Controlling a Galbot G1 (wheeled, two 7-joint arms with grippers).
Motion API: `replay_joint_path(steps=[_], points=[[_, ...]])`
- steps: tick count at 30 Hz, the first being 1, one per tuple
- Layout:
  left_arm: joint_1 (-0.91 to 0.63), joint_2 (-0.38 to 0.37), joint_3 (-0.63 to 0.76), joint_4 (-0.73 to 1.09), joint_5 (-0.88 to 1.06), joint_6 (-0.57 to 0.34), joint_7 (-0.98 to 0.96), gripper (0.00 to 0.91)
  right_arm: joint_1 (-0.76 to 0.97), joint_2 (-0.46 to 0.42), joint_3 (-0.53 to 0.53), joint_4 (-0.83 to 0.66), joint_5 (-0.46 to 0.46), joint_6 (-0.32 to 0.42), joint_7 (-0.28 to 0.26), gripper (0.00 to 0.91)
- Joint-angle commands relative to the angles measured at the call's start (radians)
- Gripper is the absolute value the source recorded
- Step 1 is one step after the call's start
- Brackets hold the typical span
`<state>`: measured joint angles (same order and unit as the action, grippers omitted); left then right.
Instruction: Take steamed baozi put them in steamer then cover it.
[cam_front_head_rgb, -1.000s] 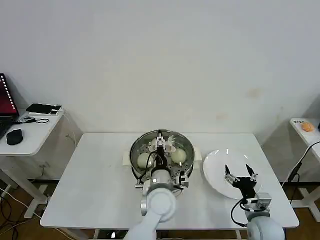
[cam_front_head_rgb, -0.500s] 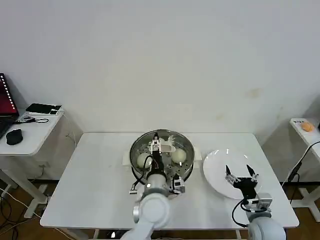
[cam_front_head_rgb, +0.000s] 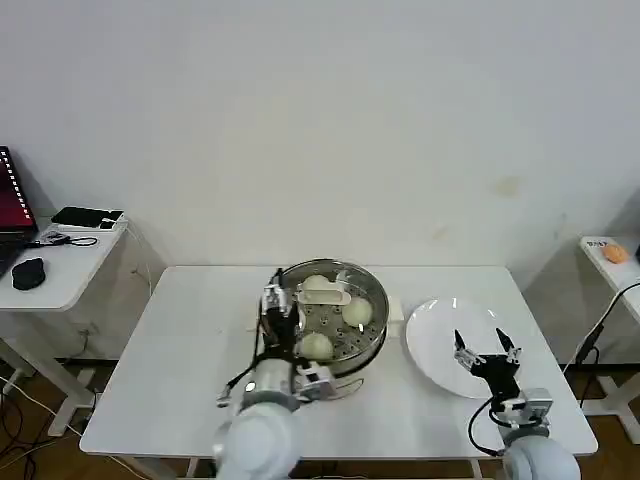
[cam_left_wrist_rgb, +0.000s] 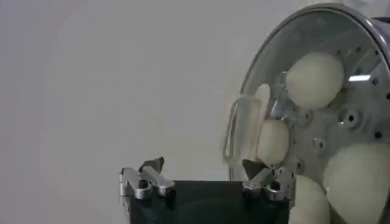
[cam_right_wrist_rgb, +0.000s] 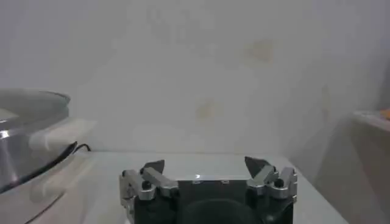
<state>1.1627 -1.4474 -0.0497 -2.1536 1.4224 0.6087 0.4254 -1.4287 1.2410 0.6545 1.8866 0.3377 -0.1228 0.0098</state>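
Note:
The steamer (cam_front_head_rgb: 372, 341) stands mid-table with the glass cover (cam_front_head_rgb: 345, 272) resting on it, its cream bar handle (cam_front_head_rgb: 326, 295) on top. Through the glass I see four baozi (cam_front_head_rgb: 357, 312), (cam_front_head_rgb: 316, 346), (cam_front_head_rgb: 315, 284). My left gripper (cam_front_head_rgb: 281, 304) hangs open by the steamer's left rim, holding nothing. In the left wrist view this gripper (cam_left_wrist_rgb: 203, 167) is open beside the cover's handle (cam_left_wrist_rgb: 244, 131), with several baozi (cam_left_wrist_rgb: 314, 79) under the glass. My right gripper (cam_front_head_rgb: 485, 351) stays open and idle over the white plate (cam_front_head_rgb: 430, 320); the right wrist view shows it open (cam_right_wrist_rgb: 205, 165) with the steamer (cam_right_wrist_rgb: 24, 146) far off.
The white table (cam_front_head_rgb: 190, 350) has free room left of the steamer. A side desk (cam_front_head_rgb: 60, 270) with a mouse and laptop stands at far left. Another small table (cam_front_head_rgb: 612, 255) with an orange thing is at far right.
My left gripper has come off the cover's handle and moved left to the steamer's rim, open. The cover stays on the steamer. The right arm has barely moved.

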Motion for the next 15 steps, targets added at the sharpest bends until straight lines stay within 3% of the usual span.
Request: replay_joint_path(steps=[1, 5, 8, 9, 15], points=[[0.160, 0.183, -0.520, -0.131, -0.929, -0.236, -0.311, 0.907, -0.015, -0.045, -0.068, 0.007, 0.078, 0.023, 0.008, 0.907], [0.220, 0.194, -0.695, 0.007, -1.324, -0.314, -0.316, 0.907, 0.009, -0.056, -0.101, -0.008, 0.096, 0.028, 0.020, 0.907], [0.281, 0.202, -0.710, 0.126, -1.385, -0.454, -0.350, 0.907, 0.023, -0.040, -0.090, -0.021, 0.083, 0.038, -0.014, 0.907], [0.302, 0.202, -0.699, 0.150, -1.391, -0.487, -0.365, 0.907, 0.026, -0.035, -0.082, -0.014, 0.098, -0.005, -0.026, 0.907], [0.377, 0.176, -0.628, 0.249, -1.446, -0.577, -0.397, 0.907, 0.045, -0.035, -0.130, -0.013, 0.061, -0.041, -0.030, 0.907]])
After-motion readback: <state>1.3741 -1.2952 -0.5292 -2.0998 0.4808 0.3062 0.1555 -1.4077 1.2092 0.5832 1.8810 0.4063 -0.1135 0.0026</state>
